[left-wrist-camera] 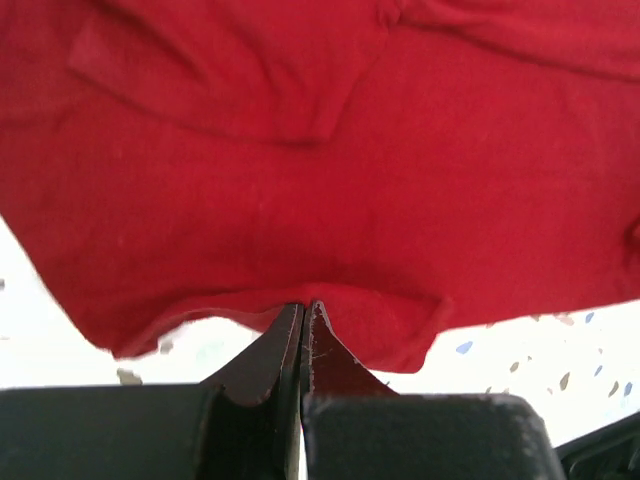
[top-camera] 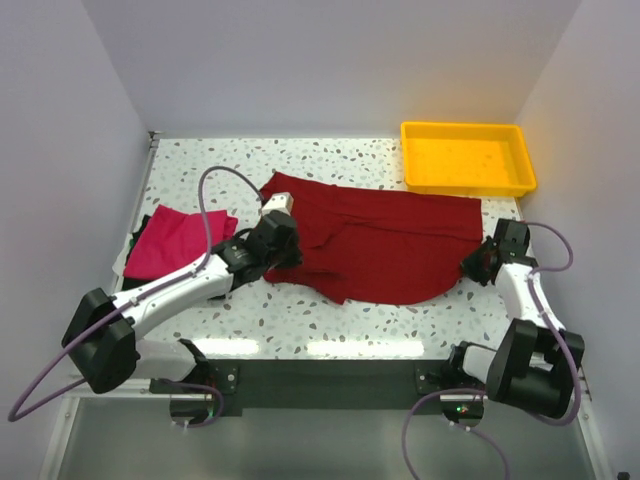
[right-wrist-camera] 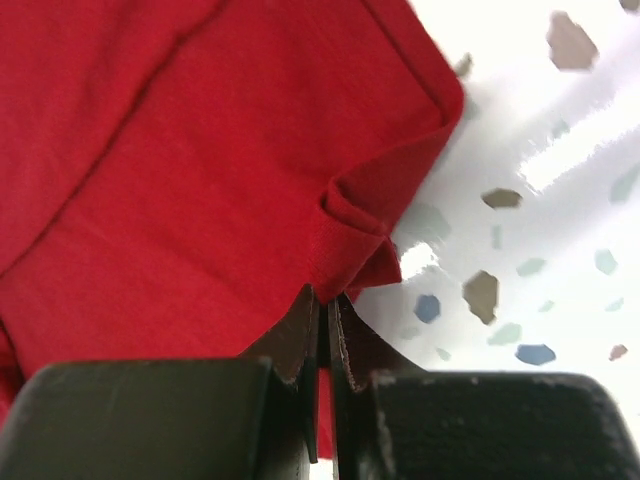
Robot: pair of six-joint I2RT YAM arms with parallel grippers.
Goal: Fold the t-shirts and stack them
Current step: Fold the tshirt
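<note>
A dark crimson t-shirt (top-camera: 385,245) lies spread across the middle of the table, loosely doubled over. My left gripper (top-camera: 285,250) sits at its left edge, and the left wrist view shows the jaws (left-wrist-camera: 303,308) shut on the crimson hem (left-wrist-camera: 380,320). At the shirt's right edge my right gripper (top-camera: 472,265) has pinched a bunched corner (right-wrist-camera: 350,235), with red cloth showing between the shut jaws (right-wrist-camera: 325,298). A folded magenta-pink t-shirt (top-camera: 175,238) rests at the far left on a dark cloth (top-camera: 130,262).
A yellow plastic tray (top-camera: 412,160) stands at the back right, close to the crimson shirt's far corner. Walls close in the table on the left, back and right. Speckled tabletop (top-camera: 330,320) shows between the shirt and the arm bases.
</note>
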